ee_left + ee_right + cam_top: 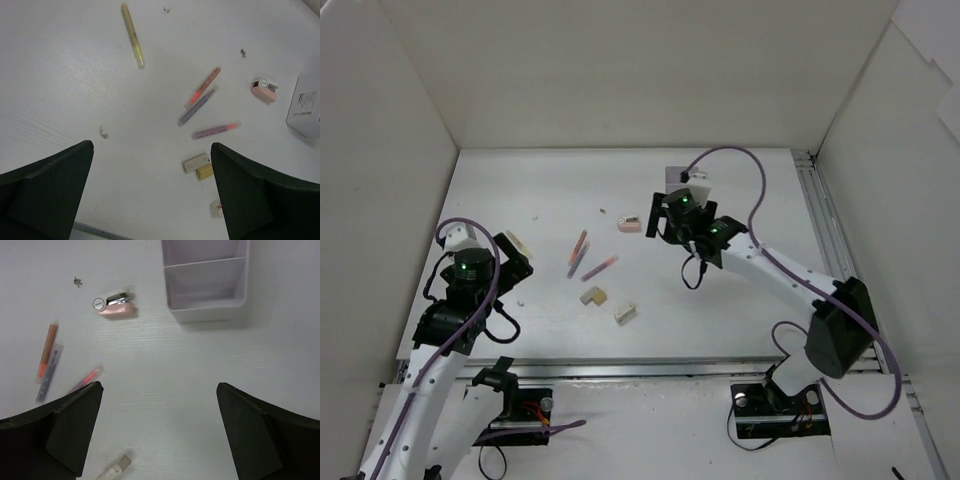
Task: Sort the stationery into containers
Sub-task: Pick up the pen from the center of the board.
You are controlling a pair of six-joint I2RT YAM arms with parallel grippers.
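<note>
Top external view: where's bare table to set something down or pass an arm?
Free: far-left white table, between back wall and the thin pink-orange pens; near-centre strip between the cream block and the right arm. Crowded: mid-table, pens, tan L-shaped block, pale pink block; white divided plastic box beside that.

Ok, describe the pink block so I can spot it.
Find the white divided box at the far side. Just left of it lies a pale pink block with a round white end. Other pink items are thin sticks; this one is chunky.
</note>
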